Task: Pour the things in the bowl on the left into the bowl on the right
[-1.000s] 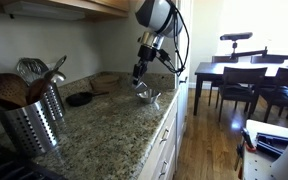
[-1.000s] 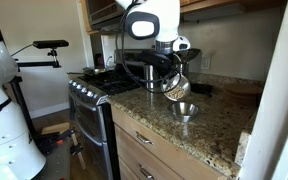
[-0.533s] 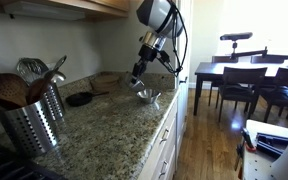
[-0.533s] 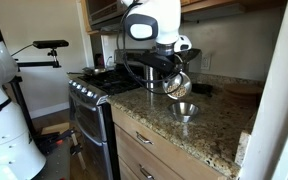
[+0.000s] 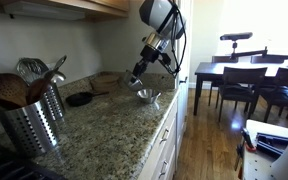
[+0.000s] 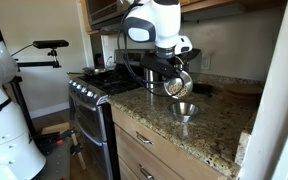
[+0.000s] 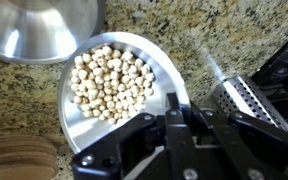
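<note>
1. Lower left of the wrist view: a round wooden piece (image 7: 17, 165) lies flat on the granite worktop (image 7: 184, 30). It plays no part in the task.
2. Upper left of the wrist view: the empty bowl (image 7: 34, 30), bare metal, is cut off by the frame edge. It also shows in an exterior view (image 6: 185, 110), standing upright on the worktop. It is judged to be the receiving vessel.
3. Centre of the wrist view: the filled bowl (image 7: 69, 108) carries a heap of small pale round pieces (image 7: 109, 82). All of them lie inside it, and none is seen on the worktop or in the empty bowl. In an exterior view the filled bowl (image 6: 177, 85) appears raised off the worktop, just above and to the left of the empty bowl.
4. Lower centre of the wrist view: the gripper (image 7: 184, 112) is clenched on the near rim of the filled bowl, one finger inside the rim and one outside.
5. Right of the wrist view: a perforated metal utensil holder (image 7: 246, 100) stands near the held bowl.
6. Step in hand, as judged: the bowl is gripped and lifted for transfer. Pouring has not begun.
7. The next move calls for bringing the far lip over the mouth of the empty bowl. The wrist must then roll slowly, because the round pieces will run all at once and may bounce out. The rim grip must stay firm throughout the tilt.
</note>
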{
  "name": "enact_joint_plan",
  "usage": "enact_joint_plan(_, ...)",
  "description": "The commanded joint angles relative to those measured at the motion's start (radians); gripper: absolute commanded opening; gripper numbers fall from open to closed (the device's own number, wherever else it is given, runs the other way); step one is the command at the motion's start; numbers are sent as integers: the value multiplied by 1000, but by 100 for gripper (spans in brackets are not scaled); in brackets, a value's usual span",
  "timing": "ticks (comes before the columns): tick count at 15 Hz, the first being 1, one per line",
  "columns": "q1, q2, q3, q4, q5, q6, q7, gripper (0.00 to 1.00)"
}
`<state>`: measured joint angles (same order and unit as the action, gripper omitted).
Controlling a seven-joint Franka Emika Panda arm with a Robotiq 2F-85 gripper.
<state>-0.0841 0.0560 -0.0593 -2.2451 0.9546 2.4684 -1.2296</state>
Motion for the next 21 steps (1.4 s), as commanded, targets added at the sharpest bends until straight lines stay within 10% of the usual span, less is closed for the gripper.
enact_joint_plan(1,-8,-62,-4,-68,91,30,-96,7)
enact_joint_plan(21,-14,-90,-40,-110,288,17,-325,7)
